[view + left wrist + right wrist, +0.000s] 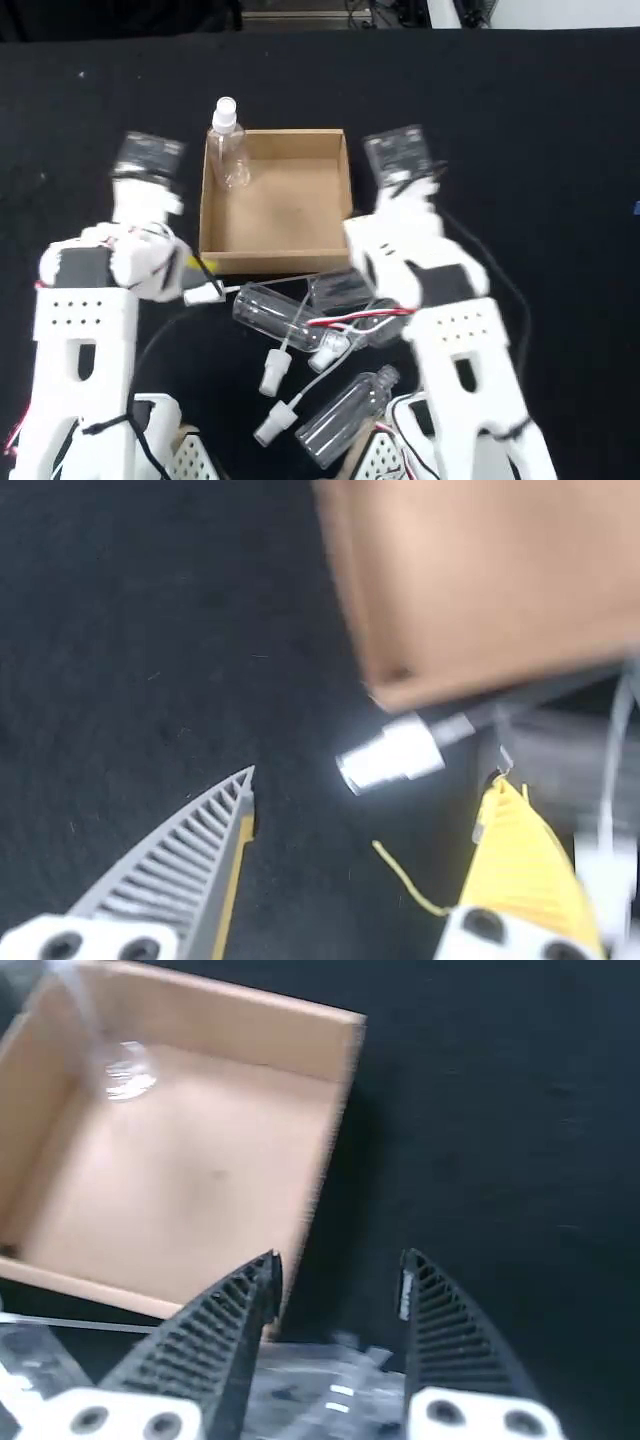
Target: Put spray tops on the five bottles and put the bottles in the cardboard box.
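Box (275, 215) holds one capped bottle (228, 150) upright in its far left corner, most of its floor free. Loose bottles (285, 315) crowd the table (520, 120) just before its front wall: light, slick, likely to roll, so grip mid-body. Tops (275, 372) are small, their thin tubes probably whippy; take the head. Left gripper (375, 780) gapes wide beside one top (395, 755); right gripper (340, 1258) stands parted above a bottle (320, 1385).

On table (520, 110), centre: cardboard box (290, 205). In its far-left corner, standing: capped bottle (229, 150). Just off near-left corner: loose spray top (205, 293), beneath left gripper (375, 780). Before near wall: lying bottle (268, 312), more bottles to its right. Nearer still: second spray top (274, 372), third spray top (270, 427), then last bottle (345, 410). By near-right corner: right gripper (340, 1258).
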